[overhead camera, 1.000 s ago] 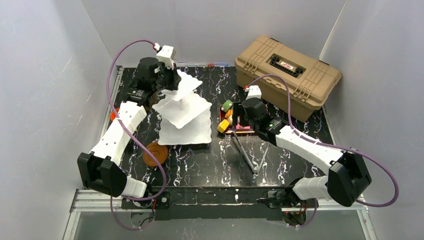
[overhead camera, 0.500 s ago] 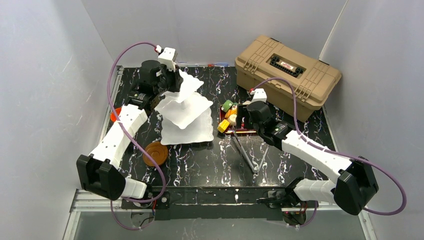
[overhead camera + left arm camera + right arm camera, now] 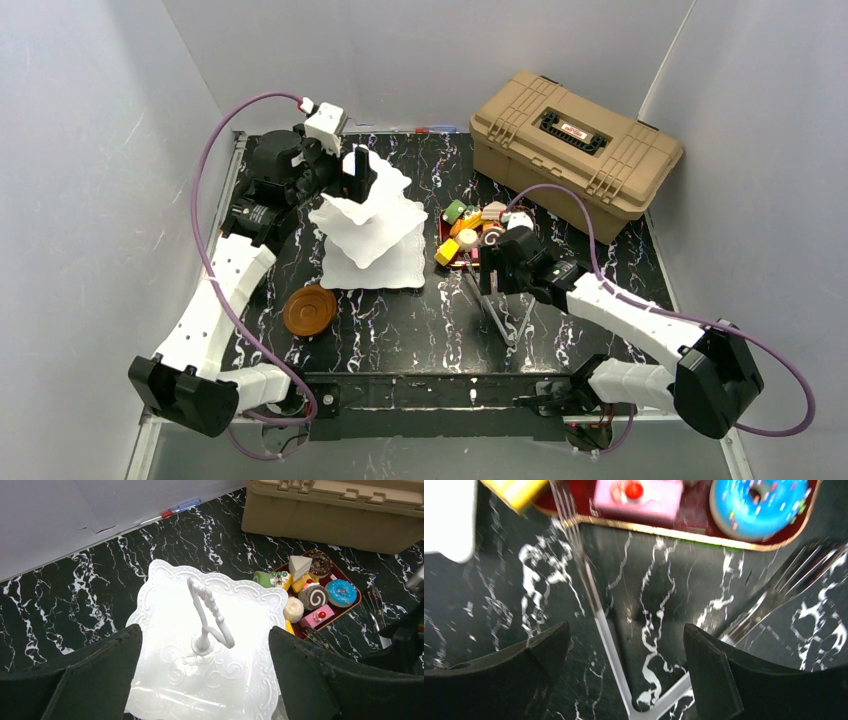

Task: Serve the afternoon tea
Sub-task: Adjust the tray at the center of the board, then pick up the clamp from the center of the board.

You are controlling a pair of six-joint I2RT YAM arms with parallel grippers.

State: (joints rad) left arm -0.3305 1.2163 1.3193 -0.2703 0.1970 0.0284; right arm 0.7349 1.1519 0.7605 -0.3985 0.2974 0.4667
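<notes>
Left gripper [image 3: 204, 635] has released the stand [image 3: 165, 610], its post now upright.

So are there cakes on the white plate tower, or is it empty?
Empty, as far as shows: the plates of the white stand are bare in both views. The toy pastries are at the red tray beside it.

- Black marble table [image 3: 400, 325].
- Stand [image 3: 375, 262], left of centre.
- Saucers [image 3: 310, 310], near left.
- Tray [image 3: 694, 517] of pastries [image 3: 341, 592], right of the stand.
- Tongs [image 3: 605, 635], just nearer than the tray.
- Toolbox [image 3: 575, 150], far right.
- Pen [image 3: 181, 508], far edge.
</notes>
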